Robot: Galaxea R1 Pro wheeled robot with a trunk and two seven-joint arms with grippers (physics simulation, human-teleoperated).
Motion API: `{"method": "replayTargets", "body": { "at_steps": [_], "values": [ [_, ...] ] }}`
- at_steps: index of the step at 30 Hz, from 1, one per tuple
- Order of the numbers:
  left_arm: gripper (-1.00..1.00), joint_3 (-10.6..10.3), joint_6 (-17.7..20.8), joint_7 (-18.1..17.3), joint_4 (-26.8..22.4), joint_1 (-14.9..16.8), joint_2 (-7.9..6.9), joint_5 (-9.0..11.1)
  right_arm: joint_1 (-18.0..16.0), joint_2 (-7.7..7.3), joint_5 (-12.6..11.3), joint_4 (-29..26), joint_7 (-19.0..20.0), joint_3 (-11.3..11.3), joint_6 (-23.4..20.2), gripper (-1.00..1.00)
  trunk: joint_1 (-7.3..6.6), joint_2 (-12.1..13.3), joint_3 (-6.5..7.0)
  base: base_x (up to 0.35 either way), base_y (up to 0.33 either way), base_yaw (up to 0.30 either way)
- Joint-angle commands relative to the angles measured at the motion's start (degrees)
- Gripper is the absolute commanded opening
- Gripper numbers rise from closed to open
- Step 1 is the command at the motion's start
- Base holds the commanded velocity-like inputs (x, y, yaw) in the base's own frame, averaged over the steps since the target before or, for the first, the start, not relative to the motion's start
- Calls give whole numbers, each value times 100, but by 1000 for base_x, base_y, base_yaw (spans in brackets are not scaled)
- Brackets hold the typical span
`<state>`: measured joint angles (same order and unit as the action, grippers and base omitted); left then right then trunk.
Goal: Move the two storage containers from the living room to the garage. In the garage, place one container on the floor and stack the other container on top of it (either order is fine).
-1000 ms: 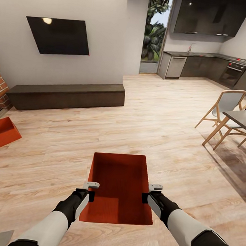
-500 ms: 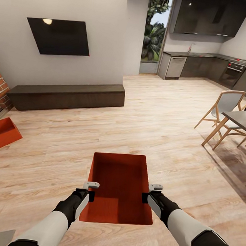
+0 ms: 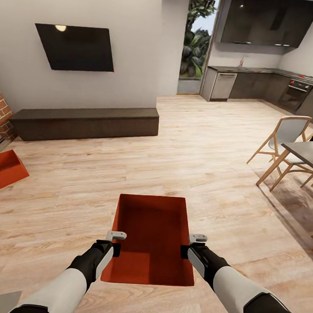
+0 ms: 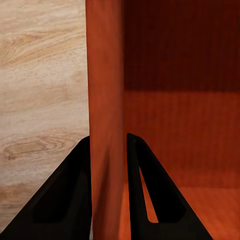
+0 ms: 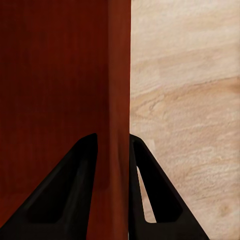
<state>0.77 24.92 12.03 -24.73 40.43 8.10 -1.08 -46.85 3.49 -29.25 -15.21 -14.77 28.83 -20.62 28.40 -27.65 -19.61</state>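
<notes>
An orange-red storage container (image 3: pixel 151 238) hangs in front of me over the light wood floor of the living room. My left gripper (image 3: pixel 114 247) is shut on its left wall (image 4: pixel 106 125), one black finger on each side. The right gripper (image 3: pixel 187 249) pinches the right wall (image 5: pixel 119 100) the same way. A second storage container (image 3: pixel 2 170) rests on the floor at the far left, partly cut off by the picture's edge.
A long dark bench (image 3: pixel 84 122) runs under a black wall TV (image 3: pixel 75 47). A brick pillar (image 3: pixel 0 113) stands at the left. A table (image 3: pixel 310 153) with wooden chairs (image 3: pixel 284 147) is at the right. A dark kitchen (image 3: pixel 264 84) lies beyond.
The room in view has drawn in very slightly from the sides. Both grippers and the held container keep the same place in the picture.
</notes>
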Motion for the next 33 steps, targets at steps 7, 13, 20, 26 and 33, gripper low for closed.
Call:
{"method": "replayTargets", "body": {
  "at_steps": [7,13,20,26,33],
  "values": [
    [-100,-68,443,49,162,0,-63,-129,-9,-6,-107,-36,44,220,-3,-100,-152,273,118,0,0,0],
    [-100,-69,442,50,162,0,-63,-129,-9,-6,-107,-34,44,220,-3,-100,-261,473,207,0,0,0],
    [-100,-69,443,50,162,0,-63,-129,-9,-6,-107,-34,44,220,-3,-100,-261,473,207,0,0,0],
    [-100,-69,442,50,162,0,-63,-129,-9,-6,-107,-34,44,220,-3,-100,-261,473,207,0,0,0],
    [-100,-69,443,49,162,0,-63,-129,-9,-6,-107,-34,44,220,-3,-100,-261,473,207,0,0,0]
  ]
}}
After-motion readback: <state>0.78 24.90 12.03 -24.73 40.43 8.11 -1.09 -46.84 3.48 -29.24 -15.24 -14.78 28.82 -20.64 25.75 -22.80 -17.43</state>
